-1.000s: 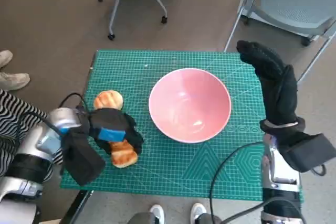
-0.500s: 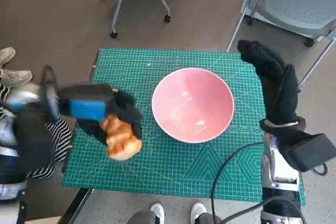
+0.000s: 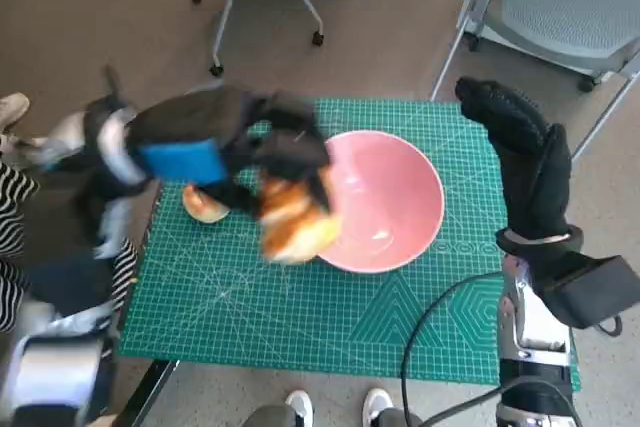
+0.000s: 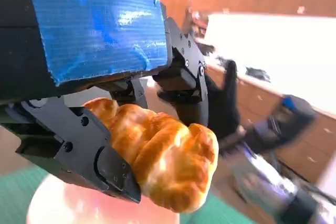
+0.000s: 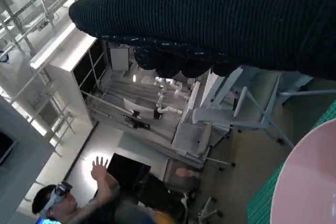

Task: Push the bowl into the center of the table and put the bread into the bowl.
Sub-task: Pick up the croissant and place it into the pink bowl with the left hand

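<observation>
While clamped in the black left robot hand [image 3: 265, 152], knobbly golden bread [image 3: 295, 222] above smooth pink bowl [image 3: 385, 197].

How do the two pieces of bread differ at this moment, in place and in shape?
The twisted bread is held in the left hand, lifted at the rim of the pink bowl; the round bun lies on the green mat, beside the bowl and untouched. The twisted bread is long and knotted; the bun looks rounder and is partly hidden by the hand. Both are golden brown.
</observation>
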Motion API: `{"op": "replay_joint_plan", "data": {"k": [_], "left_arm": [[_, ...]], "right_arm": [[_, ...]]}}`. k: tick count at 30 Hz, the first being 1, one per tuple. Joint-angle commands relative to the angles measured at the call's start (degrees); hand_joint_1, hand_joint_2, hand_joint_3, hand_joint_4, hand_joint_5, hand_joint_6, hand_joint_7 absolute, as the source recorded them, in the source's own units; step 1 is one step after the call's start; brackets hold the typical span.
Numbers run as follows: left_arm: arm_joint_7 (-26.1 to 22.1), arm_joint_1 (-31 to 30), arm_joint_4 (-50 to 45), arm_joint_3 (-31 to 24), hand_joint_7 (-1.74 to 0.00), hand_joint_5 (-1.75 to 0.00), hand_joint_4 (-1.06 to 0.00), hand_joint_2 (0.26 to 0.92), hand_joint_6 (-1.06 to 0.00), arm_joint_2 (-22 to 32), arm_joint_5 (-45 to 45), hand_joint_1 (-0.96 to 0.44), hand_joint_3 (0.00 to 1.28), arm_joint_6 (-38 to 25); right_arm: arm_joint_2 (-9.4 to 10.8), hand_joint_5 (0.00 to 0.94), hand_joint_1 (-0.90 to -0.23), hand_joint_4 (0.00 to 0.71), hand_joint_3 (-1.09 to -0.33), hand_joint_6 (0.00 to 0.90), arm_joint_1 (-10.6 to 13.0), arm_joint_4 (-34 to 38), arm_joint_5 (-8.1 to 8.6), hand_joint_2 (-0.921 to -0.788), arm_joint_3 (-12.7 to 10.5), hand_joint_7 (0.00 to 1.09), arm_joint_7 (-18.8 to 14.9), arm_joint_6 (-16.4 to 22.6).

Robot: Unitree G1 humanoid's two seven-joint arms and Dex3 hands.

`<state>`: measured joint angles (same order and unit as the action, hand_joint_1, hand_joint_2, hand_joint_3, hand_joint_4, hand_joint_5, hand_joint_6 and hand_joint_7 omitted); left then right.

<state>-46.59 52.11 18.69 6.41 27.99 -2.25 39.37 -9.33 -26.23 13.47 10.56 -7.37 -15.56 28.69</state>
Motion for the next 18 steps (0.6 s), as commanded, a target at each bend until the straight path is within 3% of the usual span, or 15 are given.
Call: {"op": "replay_joint_plan", "data": {"k": [1,9,18], "left_arm": [[6.6,3.6,3.6,1.8,-1.08,-0.97,-0.81,0.891,-0.76,-2.9,8.3,0.00,0.01,-1.0],[12.9,8.8,19.1,7.0,-1.16,-1.08,-0.70,0.918,-0.69,-7.5,17.2,0.00,0.04,3.3],[20.7,13.2,32.1,11.9,-1.21,-1.09,-0.68,0.920,-0.66,-10.6,25.8,0.00,0.06,6.4]], "right_arm": [[0.4,0.003,-0.679,0.241,-0.726,0.093,0.9,1.0,0.34,-0.921,0.1,0.56,-0.2,-0.1],[0.4,0.003,-0.680,0.241,-0.726,0.093,1.8,0.8,0.84,-0.921,-0.1,0.56,-0.4,0.1],[-0.1,0.000,-0.682,0.234,-0.723,0.096,2.5,0.2,1.05,-0.921,-0.8,0.55,-0.3,-0.1]]}}
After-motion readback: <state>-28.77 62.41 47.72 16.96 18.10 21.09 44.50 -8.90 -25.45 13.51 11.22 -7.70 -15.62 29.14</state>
